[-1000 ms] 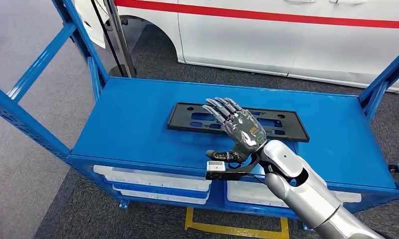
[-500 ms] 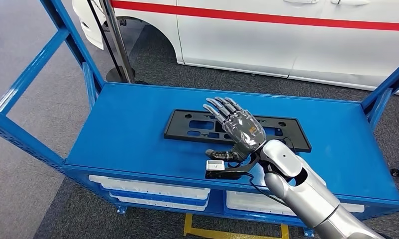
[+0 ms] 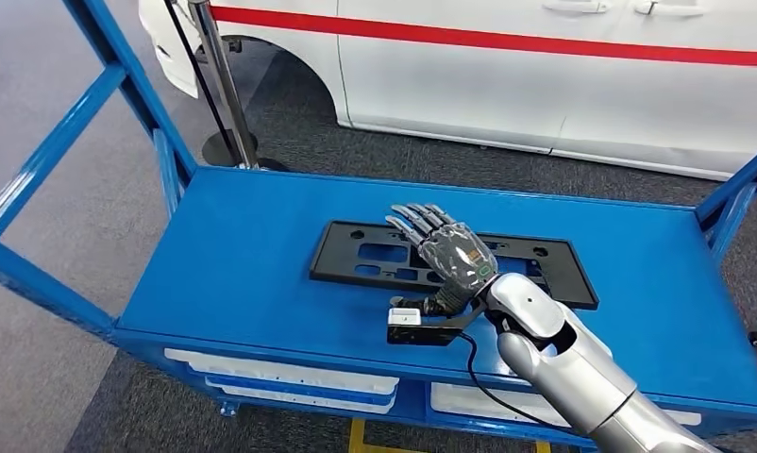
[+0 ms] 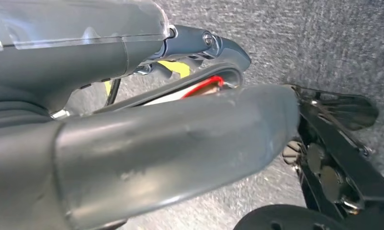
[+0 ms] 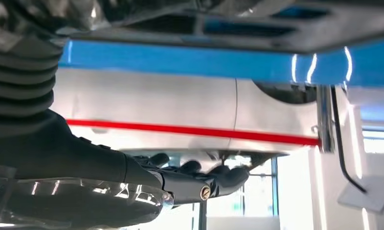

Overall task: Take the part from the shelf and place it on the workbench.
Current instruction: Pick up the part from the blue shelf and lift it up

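A flat black rectangular part (image 3: pixel 337 255) with cut-out slots lies lengthwise on the blue shelf top (image 3: pixel 243 245). My right hand (image 3: pixel 445 255) is stretched out over the middle of the part, fingers straight and together, thumb down at the part's near edge, and it grips nothing. In the right wrist view the same hand (image 5: pixel 199 182) reaches above the part's surface (image 5: pixel 300 33) with nothing between thumb and fingers. In the left wrist view my left hand (image 4: pixel 156 143) hangs over grey carpet, thumb and fingers extended and holding nothing.
Blue uprights (image 3: pixel 120 85) frame the shelf's left and right ends. A white car with a red stripe (image 3: pixel 545 75) stands just behind. A black pole on a round base (image 3: pixel 219 94) is at the back left. White bins (image 3: pixel 280 373) sit under the shelf top.
The view has shifted a little. My right hand has sunk lower over the part, its thumb now down at the part's near edge; the part has not moved.
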Tool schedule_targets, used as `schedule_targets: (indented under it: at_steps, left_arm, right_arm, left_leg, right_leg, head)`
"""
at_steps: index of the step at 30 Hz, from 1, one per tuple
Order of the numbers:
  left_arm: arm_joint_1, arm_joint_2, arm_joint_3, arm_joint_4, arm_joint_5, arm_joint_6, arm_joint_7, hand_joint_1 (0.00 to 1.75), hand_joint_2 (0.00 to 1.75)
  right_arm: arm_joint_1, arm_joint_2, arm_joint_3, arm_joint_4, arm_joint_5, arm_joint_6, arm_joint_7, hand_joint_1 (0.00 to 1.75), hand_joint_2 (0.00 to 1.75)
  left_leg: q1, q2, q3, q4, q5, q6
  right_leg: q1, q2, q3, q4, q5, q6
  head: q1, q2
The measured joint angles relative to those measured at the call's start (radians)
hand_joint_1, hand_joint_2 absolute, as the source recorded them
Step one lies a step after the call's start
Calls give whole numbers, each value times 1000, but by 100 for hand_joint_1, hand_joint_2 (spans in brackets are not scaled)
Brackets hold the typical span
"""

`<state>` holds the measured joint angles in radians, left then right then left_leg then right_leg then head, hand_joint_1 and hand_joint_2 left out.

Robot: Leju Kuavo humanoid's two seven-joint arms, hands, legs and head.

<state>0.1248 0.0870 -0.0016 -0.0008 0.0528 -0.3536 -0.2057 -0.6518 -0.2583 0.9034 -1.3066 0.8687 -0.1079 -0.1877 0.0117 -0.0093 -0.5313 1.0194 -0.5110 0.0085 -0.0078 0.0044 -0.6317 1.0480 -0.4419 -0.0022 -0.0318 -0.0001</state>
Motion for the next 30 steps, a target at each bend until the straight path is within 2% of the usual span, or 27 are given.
schedule_targets:
  at_steps: [3,7,18,25,30]
  left_arm:
    - [1,1,-2,0,5,0,1,0,0]
    - [0,1,-8,0,16,0,1,0,0]
    - [1,1,-18,0,35,0,2,0,0]
    - [1,1,-25,0,39,1,3,0,0]
    - [1,0,-30,0,45,7,9,0,0]
  right_arm:
    - [-3,10,16,30,1,11,0,0,175]
    - [-16,16,46,56,-14,50,0,0,175]
    - [-71,14,105,94,-47,123,-8,0,175]
    - [-79,14,127,117,-16,84,18,0,175]
    - [-62,36,130,153,100,-52,113,0,175]
  left_leg:
    - [1,2,5,-7,-1,8]
    - [1,2,12,-18,-1,7]
    - [1,2,14,-22,1,-13]
    - [0,2,16,-22,1,-13]
    - [0,2,16,-22,0,-13]
  right_leg:
    - [0,5,1,-4,-3,-3]
    - [1,6,3,-3,-9,-11]
    - [2,5,4,-1,-10,-13]
    - [0,4,7,-3,-9,-13]
    - [0,4,7,-4,-10,-13]
  head:
    - [0,0]
    - [0,0]
    - [0,0]
    - [0,0]
    - [0,0]
